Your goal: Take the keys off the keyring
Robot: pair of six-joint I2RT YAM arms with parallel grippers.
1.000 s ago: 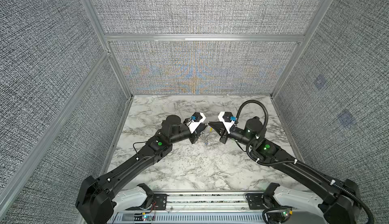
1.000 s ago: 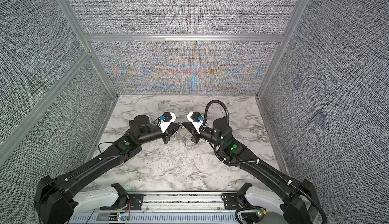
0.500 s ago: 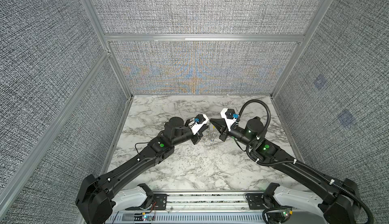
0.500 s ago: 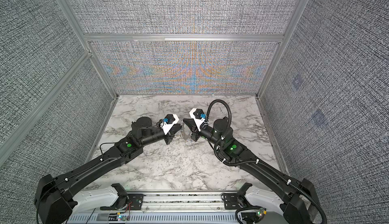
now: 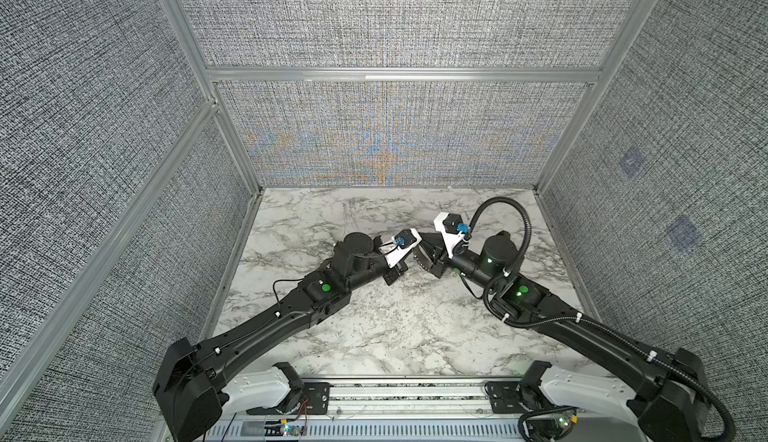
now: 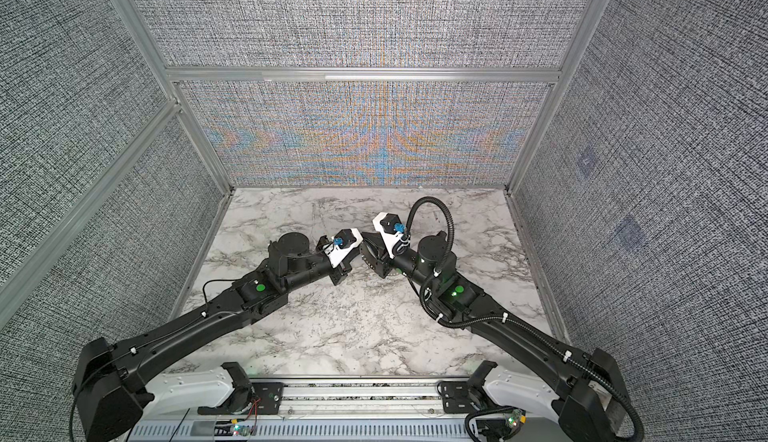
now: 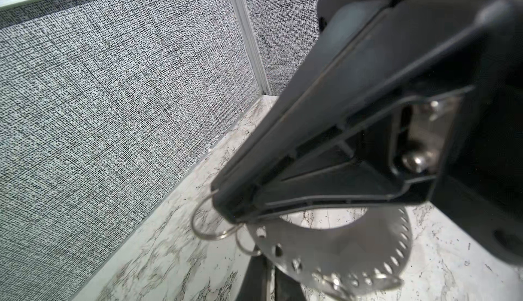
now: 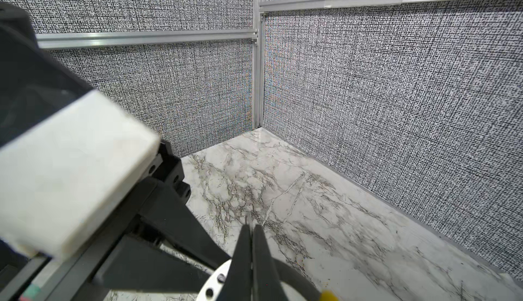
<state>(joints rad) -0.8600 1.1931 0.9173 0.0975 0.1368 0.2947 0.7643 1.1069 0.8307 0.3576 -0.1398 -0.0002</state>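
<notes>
Keyring (image 7: pixel 325 246) is held up off the marble tabletop (image 8: pixel 311 200), mid-table between both arms. Right gripper (image 8: pixel 250 229) is pinched tight on its rim, near the yellow sleeve (image 8: pixel 328 295). Left gripper (image 7: pixel 235 214) is clamped closed on a small wire loop (image 7: pixel 202 229). Keys: can't make them out tbh. Bare marble all round, walls well apart.

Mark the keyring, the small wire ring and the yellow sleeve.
keyring (image 7: pixel 325 246): left wrist view, flat perforated band.
small wire ring (image 7: pixel 193 223): left wrist view, outer arc.
yellow sleeve (image 8: pixel 328 296): right wrist view, its visible end.
</notes>
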